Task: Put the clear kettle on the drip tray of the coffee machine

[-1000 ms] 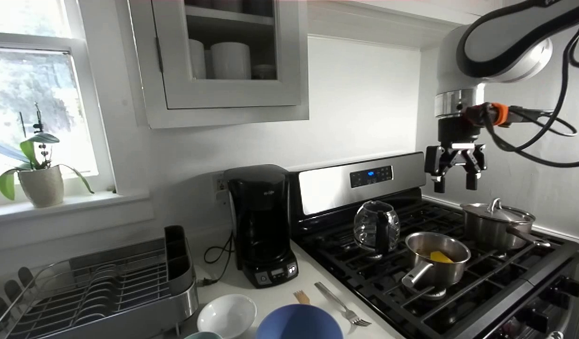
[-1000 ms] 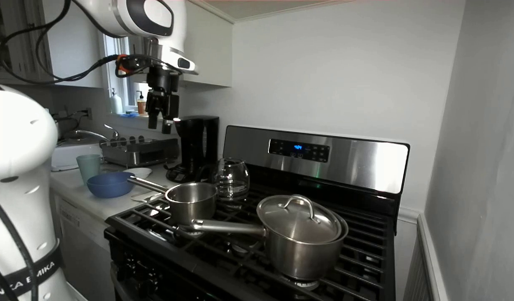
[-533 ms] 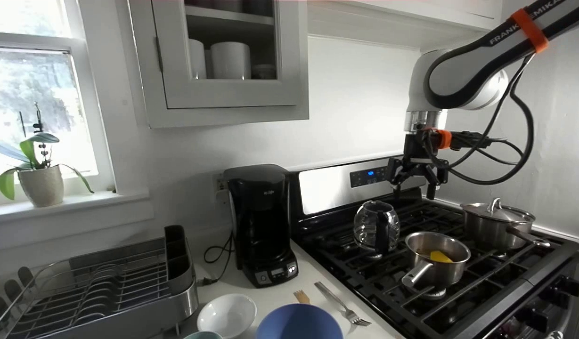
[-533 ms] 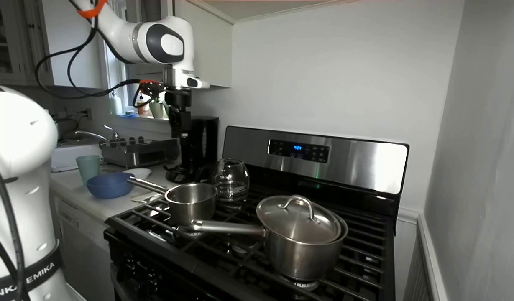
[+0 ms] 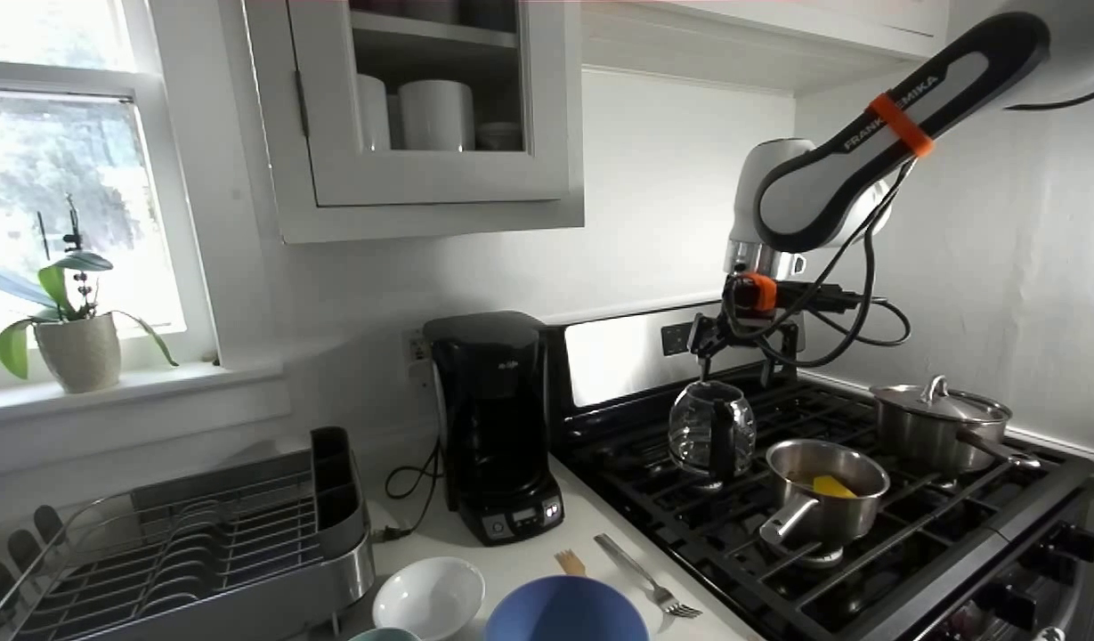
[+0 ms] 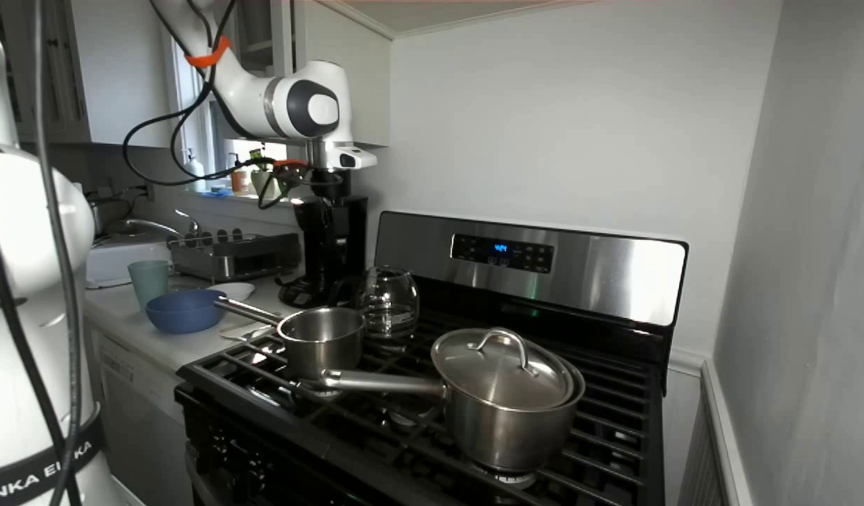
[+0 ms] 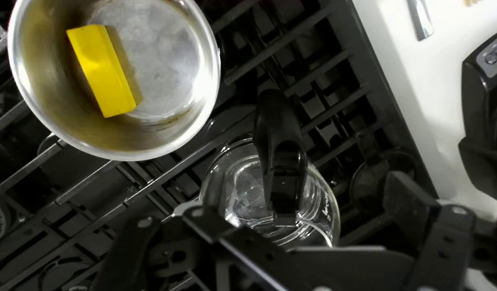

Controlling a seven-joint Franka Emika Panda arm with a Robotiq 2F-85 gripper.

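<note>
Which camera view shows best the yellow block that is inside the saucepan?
The wrist view: it looks down into the saucepan, so the whole length of the yellow block shows. The exterior views show less: only part of the block, or, from a flatter angle, nothing, because the saucepan's wall hides it.

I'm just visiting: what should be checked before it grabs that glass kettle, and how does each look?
Kettle upright on the stove: ok.
Hand open: ok, fingers spread.
Handle lined up: ok, it shows between the fingers in the wrist view.
Hand low enough to grip: not yet, still too high.
Small pot clear of the kettle: ok, a gap shows in an exterior view.
Kettle free of water: cannot tell.
</note>
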